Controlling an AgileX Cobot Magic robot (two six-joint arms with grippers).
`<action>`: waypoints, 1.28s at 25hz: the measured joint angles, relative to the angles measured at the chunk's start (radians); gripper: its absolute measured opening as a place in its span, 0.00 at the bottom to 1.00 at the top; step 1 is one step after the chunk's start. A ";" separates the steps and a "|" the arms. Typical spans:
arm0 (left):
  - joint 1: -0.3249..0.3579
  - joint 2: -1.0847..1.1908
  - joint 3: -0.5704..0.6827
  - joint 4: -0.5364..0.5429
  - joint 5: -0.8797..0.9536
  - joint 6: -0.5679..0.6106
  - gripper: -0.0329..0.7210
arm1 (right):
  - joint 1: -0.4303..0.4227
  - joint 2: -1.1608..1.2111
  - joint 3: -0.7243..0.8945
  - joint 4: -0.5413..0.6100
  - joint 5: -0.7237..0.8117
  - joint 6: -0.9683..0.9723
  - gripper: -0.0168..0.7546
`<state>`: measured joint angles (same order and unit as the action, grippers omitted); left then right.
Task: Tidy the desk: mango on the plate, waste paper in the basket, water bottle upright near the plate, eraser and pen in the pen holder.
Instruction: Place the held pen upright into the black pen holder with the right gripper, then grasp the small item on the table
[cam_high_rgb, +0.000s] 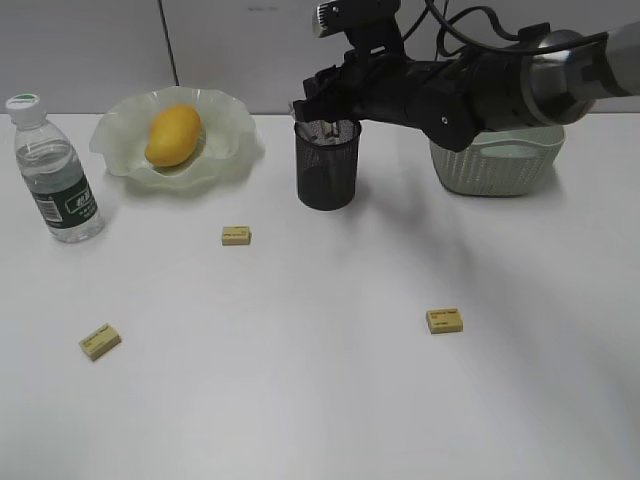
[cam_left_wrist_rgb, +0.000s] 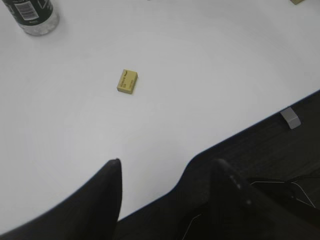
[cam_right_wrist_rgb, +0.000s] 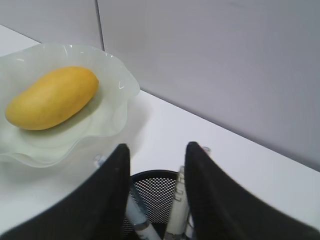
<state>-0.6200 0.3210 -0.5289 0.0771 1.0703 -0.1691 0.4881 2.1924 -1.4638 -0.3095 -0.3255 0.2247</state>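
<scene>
pale grey panelled wall (cam_high_rgb: 100, 50) behind

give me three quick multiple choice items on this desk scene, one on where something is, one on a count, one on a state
1. Where is the smooth yellow-orange mango?
A. in the black wire-mesh pen holder
B. on the translucent pale green ruffled plate
C. on the bare white desk

2. How many small yellow erasers lie on the white desk?
A. one
B. three
C. five

3. How does the clear plastic water bottle with the white cap stand?
A. upright
B. on its side
C. upside down

Answers:
1 B, the mango rests in the plate's hollow.
2 B, one below the plate, one front left, one front right.
3 A, its cap points up.
</scene>
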 joint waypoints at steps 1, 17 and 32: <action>0.000 0.000 0.000 0.000 0.000 0.000 0.62 | 0.000 0.000 0.000 0.000 0.000 0.000 0.42; 0.000 0.000 0.000 0.004 0.000 0.000 0.62 | 0.000 -0.173 -0.005 0.009 0.338 0.001 0.75; 0.000 0.000 0.000 0.004 0.000 0.000 0.62 | 0.001 -0.344 -0.005 0.029 1.240 -0.050 0.68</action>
<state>-0.6200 0.3210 -0.5289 0.0807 1.0703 -0.1691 0.4890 1.8488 -1.4690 -0.2800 0.9145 0.1744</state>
